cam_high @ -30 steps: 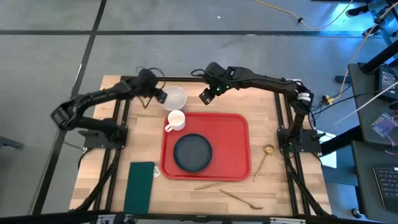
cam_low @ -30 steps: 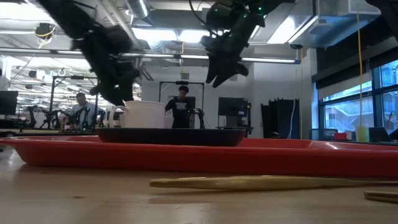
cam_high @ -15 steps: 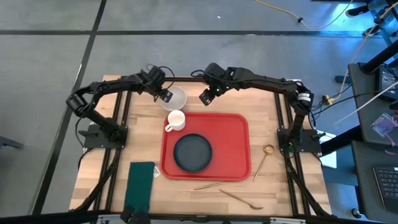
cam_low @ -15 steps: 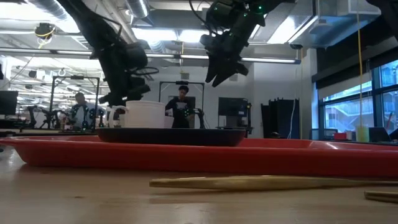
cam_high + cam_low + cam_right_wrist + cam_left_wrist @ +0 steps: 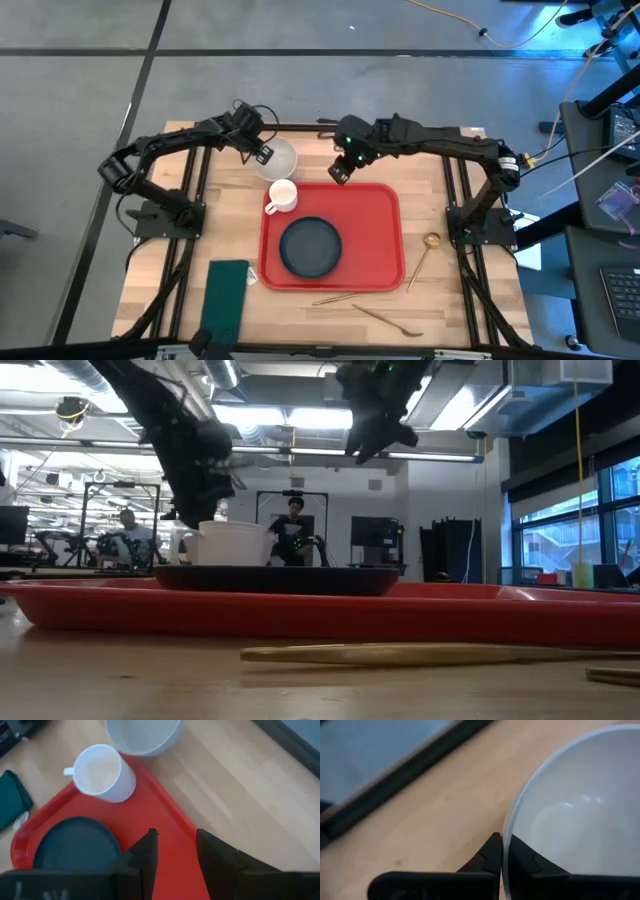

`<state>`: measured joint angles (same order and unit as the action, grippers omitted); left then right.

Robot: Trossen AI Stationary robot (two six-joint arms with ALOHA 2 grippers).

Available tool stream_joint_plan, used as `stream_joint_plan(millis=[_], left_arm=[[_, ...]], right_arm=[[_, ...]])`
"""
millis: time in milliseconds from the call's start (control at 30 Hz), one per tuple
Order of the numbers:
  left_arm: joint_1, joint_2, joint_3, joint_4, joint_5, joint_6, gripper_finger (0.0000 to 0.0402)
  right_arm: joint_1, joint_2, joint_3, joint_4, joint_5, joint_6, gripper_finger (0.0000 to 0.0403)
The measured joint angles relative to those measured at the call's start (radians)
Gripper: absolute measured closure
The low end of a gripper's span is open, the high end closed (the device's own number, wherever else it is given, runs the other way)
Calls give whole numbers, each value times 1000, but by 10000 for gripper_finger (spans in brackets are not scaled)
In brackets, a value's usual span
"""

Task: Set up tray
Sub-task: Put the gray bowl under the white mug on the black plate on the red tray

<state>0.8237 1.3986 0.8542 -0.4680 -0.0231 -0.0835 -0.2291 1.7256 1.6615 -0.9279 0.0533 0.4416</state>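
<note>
Left gripper (image 5: pixel 263 153): at the far side of the table, fingers (image 5: pixel 492 855) pinched together on the rim of the white bowl (image 5: pixel 279 158), one finger outside the wall and one inside.
Right gripper (image 5: pixel 341 172): above the far edge of the tray, just off its far rim; fingers (image 5: pixel 145 852) stand partly apart with a gap between them, nothing held.
Tray (image 5: pixel 380 225): red, flat on the wooden table (image 5: pixel 440 300), centre of the work area, between the two arms.
White bowl: on bare wood just beyond the tray's far left corner, upright.
White mug (image 5: pixel 282 194): upright at the tray's far left corner, handle toward the left.
Dark plate (image 5: pixel 310 245): lying on the tray, left of its centre.
Green napkin (image 5: pixel 225 298): on the table, left of the tray's near corner.
Gold spoon (image 5: pixel 424 255): on the table, right of the tray.
Two other pieces of gold cutlery: on the table near the tray's near edge.
Background: people visible in the room beyond the table.
</note>
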Motion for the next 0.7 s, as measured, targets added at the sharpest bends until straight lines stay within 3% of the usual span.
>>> stream_joint_plan(millis=[133,333,433,533,700], left_arm=[[13,-115,32,-4,73,4,396],[-59,-248,104,-5,331,-1,397],[-160,-264,160,-45,385,-34,397],[-294,-234,245,-137,362,-61,397],[-526,-102,403,-319,172,-87,397]], right_arm=[[73,-60,-77,83,4,11,269],[129,-305,-479,476,-94,124,286],[149,-460,-640,649,-92,134,295],[159,-581,-752,699,-72,158,299],[160,-732,-859,700,-47,209,299]])
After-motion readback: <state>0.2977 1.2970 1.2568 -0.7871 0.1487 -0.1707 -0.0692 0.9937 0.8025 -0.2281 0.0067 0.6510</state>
